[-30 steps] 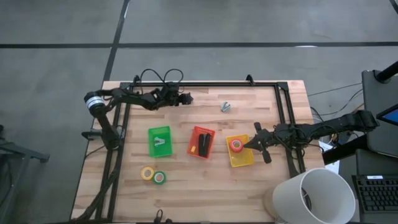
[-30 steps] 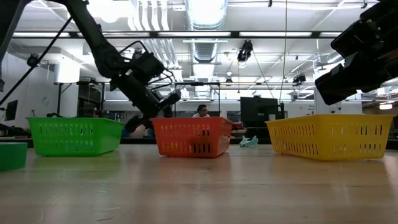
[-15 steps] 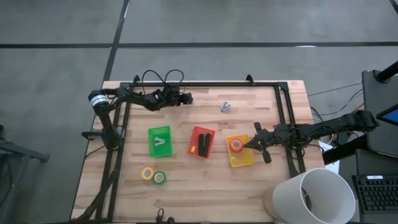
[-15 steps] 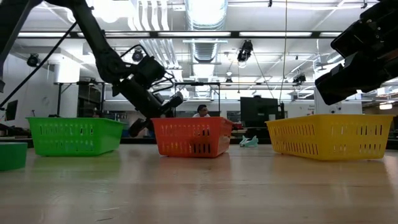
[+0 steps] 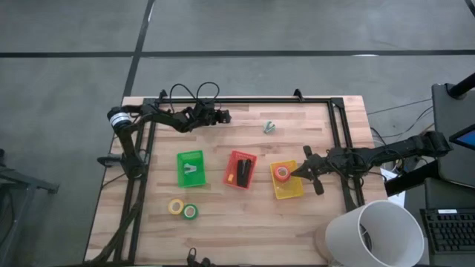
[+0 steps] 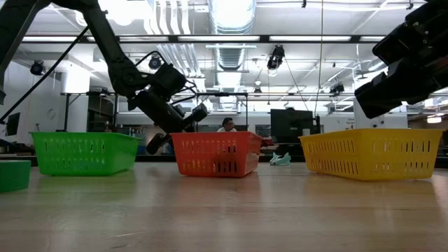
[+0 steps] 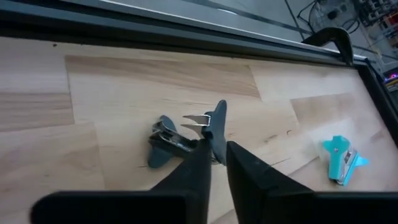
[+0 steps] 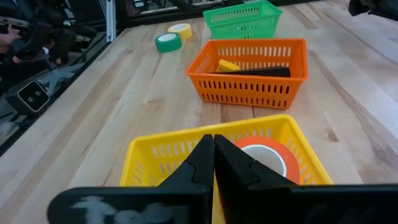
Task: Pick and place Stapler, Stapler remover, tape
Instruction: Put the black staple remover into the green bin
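Observation:
My left gripper is near the table's far edge, raised above it, and closing on a dark staple remover. A teal staple remover lies on the table to its right. The black stapler lies in the orange bin. An orange tape roll lies in the yellow bin. Yellow and green tape rolls lie flat near the front edge. My right gripper is shut and empty above the yellow bin's right side. My left gripper is closing on the dark staple remover with its two fingertips. The grey body and metal claws stick out to one side of the fingers. The remover still rests on the table.
A green bin with a pale small object inside stands left of the orange bin. A black frame runs along the table's far, left and right edges. A white bucket stands off the front right corner.
My left gripper has shifted a little toward the table's right while closing on the remover.

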`<control>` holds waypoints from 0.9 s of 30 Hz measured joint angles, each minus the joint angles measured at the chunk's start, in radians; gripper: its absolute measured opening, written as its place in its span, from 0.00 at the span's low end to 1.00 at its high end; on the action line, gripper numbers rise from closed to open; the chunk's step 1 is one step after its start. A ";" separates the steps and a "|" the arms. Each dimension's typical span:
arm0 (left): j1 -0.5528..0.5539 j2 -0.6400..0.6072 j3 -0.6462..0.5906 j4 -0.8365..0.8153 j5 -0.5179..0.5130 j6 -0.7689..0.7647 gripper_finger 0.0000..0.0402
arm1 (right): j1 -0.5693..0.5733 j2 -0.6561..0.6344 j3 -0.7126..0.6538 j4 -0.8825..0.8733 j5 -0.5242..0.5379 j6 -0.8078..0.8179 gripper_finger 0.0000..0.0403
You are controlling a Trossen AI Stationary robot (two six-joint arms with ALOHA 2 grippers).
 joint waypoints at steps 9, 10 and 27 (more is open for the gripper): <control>0.000 -0.001 0.002 0.009 0.021 0.039 0.01 | 0.000 0.000 -0.002 -0.001 0.000 0.000 0.02; 0.001 -0.002 0.002 0.008 0.031 0.039 0.01 | 0.000 0.000 -0.002 -0.001 0.000 0.000 0.02; -0.181 -0.332 0.000 -0.369 0.158 0.199 0.00 | 0.000 0.000 -0.004 -0.006 0.000 0.008 0.02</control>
